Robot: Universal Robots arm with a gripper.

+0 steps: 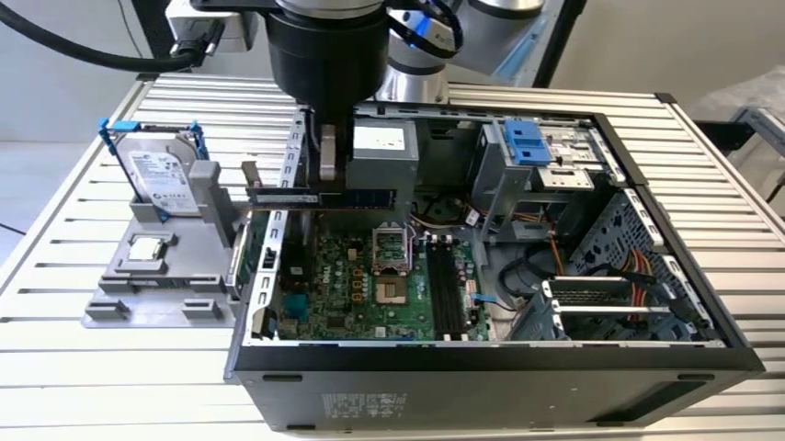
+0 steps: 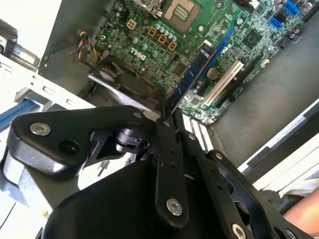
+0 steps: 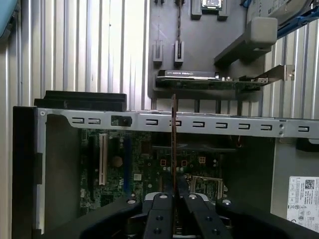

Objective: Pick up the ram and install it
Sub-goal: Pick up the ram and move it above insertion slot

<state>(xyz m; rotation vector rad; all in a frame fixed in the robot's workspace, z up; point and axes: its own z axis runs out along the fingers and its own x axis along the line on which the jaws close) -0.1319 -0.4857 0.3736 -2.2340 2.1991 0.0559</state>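
Observation:
My gripper (image 1: pixel 327 188) hangs over the open computer case, shut on the ram (image 1: pixel 322 196). In the exterior view the ram is a long dark stick held level and on edge above the left rear part of the motherboard (image 1: pixel 356 285). In the second wrist view the ram (image 2: pixel 199 62) runs out from the gripper (image 2: pixel 167 117) over the green board. In the first wrist view I see the ram (image 3: pixel 174 144) edge-on as a thin line rising from the gripper (image 3: pixel 174 198). The long black memory slots (image 1: pixel 444 287) lie to the exterior view's right of the processor socket (image 1: pixel 390 246).
A grey holder tray (image 1: pixel 117 308) stands left of the case, carrying a silver hard drive with blue brackets (image 1: pixel 165 175) and a small square chip (image 1: pixel 147 246). The case walls (image 1: pixel 491 363), the drive cage (image 1: pixel 534 156) and cables (image 1: pixel 638 276) crowd the right side.

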